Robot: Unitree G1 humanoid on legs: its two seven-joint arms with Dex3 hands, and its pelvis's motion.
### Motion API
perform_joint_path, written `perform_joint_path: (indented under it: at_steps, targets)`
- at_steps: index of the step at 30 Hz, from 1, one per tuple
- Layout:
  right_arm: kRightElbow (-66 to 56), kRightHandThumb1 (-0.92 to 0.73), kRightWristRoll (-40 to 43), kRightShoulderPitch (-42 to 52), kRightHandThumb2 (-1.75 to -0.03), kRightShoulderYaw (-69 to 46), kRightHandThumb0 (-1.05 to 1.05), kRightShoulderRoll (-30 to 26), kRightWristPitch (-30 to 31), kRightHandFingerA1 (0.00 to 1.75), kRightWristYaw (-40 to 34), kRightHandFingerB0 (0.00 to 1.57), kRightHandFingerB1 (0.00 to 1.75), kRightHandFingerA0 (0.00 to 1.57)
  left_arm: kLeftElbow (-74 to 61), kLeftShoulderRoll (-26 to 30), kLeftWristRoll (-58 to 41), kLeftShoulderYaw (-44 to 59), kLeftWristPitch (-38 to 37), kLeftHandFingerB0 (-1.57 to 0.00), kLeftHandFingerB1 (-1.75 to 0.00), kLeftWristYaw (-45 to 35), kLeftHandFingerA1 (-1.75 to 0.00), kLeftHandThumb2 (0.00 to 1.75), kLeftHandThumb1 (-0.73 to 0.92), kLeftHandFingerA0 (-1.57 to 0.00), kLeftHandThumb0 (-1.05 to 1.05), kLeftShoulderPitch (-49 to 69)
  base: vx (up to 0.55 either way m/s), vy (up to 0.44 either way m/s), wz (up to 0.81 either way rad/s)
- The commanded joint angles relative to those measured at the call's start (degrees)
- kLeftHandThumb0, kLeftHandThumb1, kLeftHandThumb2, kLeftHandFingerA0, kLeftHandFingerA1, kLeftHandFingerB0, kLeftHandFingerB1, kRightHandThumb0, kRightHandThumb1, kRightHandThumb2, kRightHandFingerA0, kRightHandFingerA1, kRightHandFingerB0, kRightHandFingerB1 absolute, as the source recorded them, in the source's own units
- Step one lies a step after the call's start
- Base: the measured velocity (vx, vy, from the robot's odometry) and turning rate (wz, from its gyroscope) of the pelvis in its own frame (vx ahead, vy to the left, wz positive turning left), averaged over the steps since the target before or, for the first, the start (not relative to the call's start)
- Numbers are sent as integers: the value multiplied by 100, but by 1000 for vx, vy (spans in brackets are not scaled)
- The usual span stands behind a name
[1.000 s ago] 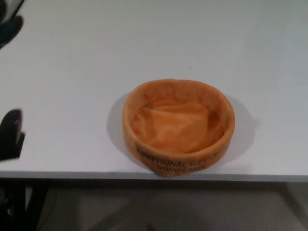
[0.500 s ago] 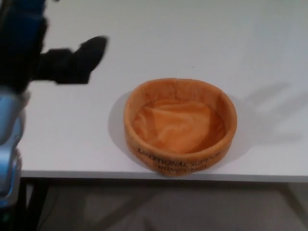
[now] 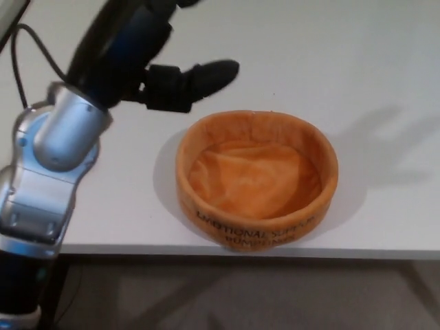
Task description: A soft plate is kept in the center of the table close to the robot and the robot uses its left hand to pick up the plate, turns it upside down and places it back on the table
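Progress: nothing of the task looks done yet; the soft plate (image 3: pixel 256 180) sits right way up, its hollow facing the camera, and no hand touches it.
Remaining: the whole sequence by my reading, meaning the grasp, the lift, the turn upside down and the set-down.
Plate position: on the white table (image 3: pixel 357 69), in the middle and at the near edge, its lettered front wall just inside that edge.
Plate look: orange cloth, a low upright rim all round, a wrinkled floor inside; the rim stands evenly and is not squashed anywhere.
Left arm: comes in from the lower left, silver wrist housing low at the picture's left, dark forearm rising above it.
Left hand (image 3: pixel 182 84): above the table beside the plate's far-left rim, near it but apart; one thick finger (image 3: pixel 213 73) points toward the plate's far side.
Hand state: it holds nothing; whether the fingers are spread or curled I cannot tell, since only that one finger shows clearly.
Right hand: not in the picture.
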Motion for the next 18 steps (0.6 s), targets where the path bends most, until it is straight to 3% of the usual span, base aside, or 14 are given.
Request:
perform_joint_path:
  at_steps: [1, 2, 4, 7, 8, 9, 10, 11, 12, 13, 14, 18]
  targets:
    - [-141, -91, 84, 31, -74, -10, -79, -87, 149, 33, 26, 8, 22, 22, 230, 130, 484, -270, 131, -20, -27, -102, -38, 69, 91, -22, -93, -124, 0, 0, 0]
    - [-157, -77, 82, 20, -108, -9, -79, -86, 158, 46, 20, 6, 31, 17, 278, 159, 552, -321, 125, -20, -28, -116, -39, 69, 92, -22, -94, -150, 0, 0, 0]
    - [-123, -77, 98, -7, -109, -14, -79, -87, 178, 46, 41, 4, 31, 16, 312, 203, 714, -420, 192, -18, -28, -139, -40, 69, 92, -20, -96, -180, 0, 0, 0]
    - [-101, -76, 66, 1, -109, -23, -80, -82, 143, 46, 33, 6, 30, 17, 334, 217, 816, -556, 321, -19, -28, -229, -40, 67, 84, -22, -99, -172, 0, 0, 0]
    - [22, -91, -51, -51, -74, -32, -82, -99, 47, 32, -29, 8, 22, 24, 331, 215, 864, -595, 375, -20, -29, -245, -40, 64, 77, -22, -98, -172, 0, 0, 0]
    - [-189, -75, -8, 61, -109, -38, -82, -103, 197, 45, -45, 6, 29, 18, 323, 263, 988, -716, 495, -12, -38, -377, -48, 94, 51, -17, -91, -174, 0, 0, 0]
    - [-206, -92, 1, 70, -72, -38, -83, -103, 206, 32, -40, 8, 22, 25, 323, 289, 1020, -748, 505, -11, -37, -405, -48, 93, 50, -18, -91, -172, 0, 0, 0]
    - [-201, -92, 3, 68, -72, -38, -83, -102, 200, 32, -32, 8, 22, 25, 324, 322, 1047, -780, 503, -11, -37, -425, -48, 93, 50, -18, -91, -169, 0, 0, 0]
    - [-286, -75, 32, 98, -109, -34, -81, -121, 264, 46, -4, 6, 29, 17, 291, 369, 1110, -830, 604, -18, -27, -513, -38, 61, 62, -23, -94, -158, 0, 0, 0]
    - [-304, -75, 34, 105, -109, -34, -81, -122, 278, 46, -2, 6, 29, 17, 282, 377, 1118, -840, 625, -18, -27, -524, -38, 61, 62, -23, -94, -157, 0, 0, 0]
    - [-211, -92, 81, 60, -72, -35, -79, -122, 241, 34, 63, 8, 22, 25, 274, 389, 1123, -858, 653, -19, -27, -553, -37, 61, 61, -22, -94, -147, 0, 0, 0]
    - [-310, -92, -34, 101, -72, -22, -80, -152, 342, 34, -32, 8, 22, 26, 323, 514, 1249, -942, 591, -19, -27, -625, -37, 61, 60, -23, -95, -91, 0, 0, 0]
